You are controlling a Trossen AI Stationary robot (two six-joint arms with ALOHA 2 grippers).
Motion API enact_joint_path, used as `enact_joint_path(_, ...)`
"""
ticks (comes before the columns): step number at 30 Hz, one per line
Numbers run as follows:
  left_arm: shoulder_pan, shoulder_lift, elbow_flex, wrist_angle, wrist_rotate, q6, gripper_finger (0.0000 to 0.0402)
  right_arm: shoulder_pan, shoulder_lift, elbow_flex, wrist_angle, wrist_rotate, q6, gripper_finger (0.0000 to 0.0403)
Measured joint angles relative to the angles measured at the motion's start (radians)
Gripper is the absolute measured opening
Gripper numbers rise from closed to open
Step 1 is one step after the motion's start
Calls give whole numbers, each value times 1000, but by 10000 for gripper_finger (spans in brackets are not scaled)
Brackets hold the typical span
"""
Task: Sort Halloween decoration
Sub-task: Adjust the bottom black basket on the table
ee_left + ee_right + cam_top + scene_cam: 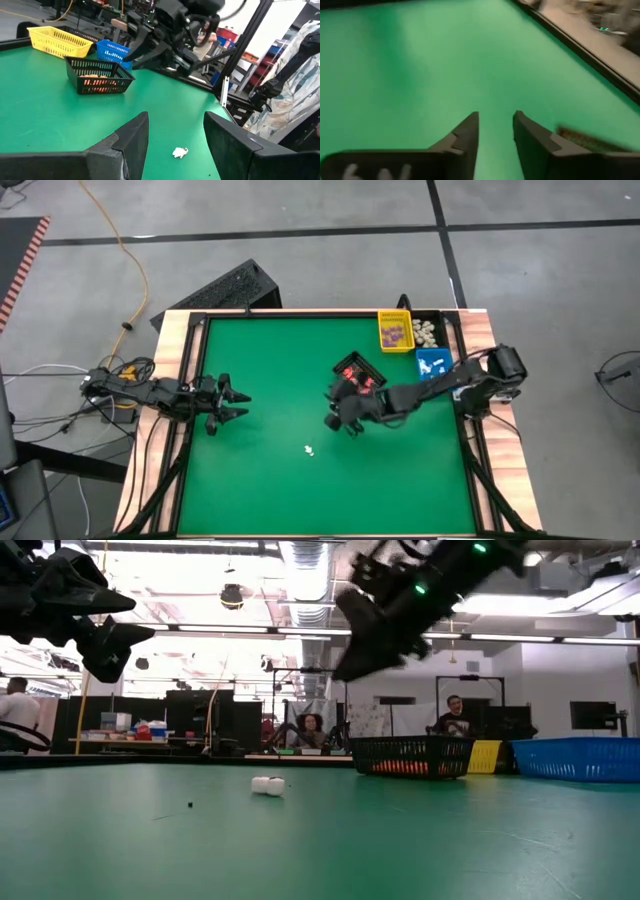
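Observation:
One cream-white trinket [309,449] lies alone on the green mat; it also shows in the low view [268,785] and the left wrist view [180,152]. My left gripper [238,405] is open and empty above the mat's left part, its fingers [142,125] pointing toward the trinket. My right gripper [334,418] hangs above the mat's middle, just near of the black bin [358,370]. It is empty, with a narrow gap between its fingers [470,127]. Orange-red trinkets lie in the black bin [100,80].
A yellow bin [395,330] with purple trinkets, a dark bin [429,332] with cream ones and a blue bin [432,363] stand at the far right. Black rails [170,410] frame the mat. People show in the room beyond [455,712].

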Motion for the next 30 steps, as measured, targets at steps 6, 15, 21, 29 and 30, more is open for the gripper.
enact_joint_path(6,0,0,0,2,-6,7,180,-113,101,171,-178,-159,-77,26)
enact_joint_path(15,0,6,0,3,-2,-1,180,-194,366,479,-493,-276,-121,10)
enact_joint_path(21,0,14,0,1,-1,-2,180,-231,449,603,-668,-269,-148,6)
enact_joint_path(29,0,35,0,1,2,-11,180,-275,451,608,-895,-172,-72,6)
enact_joint_path(30,0,38,0,1,2,-12,180,-280,451,608,-918,-168,-65,6)
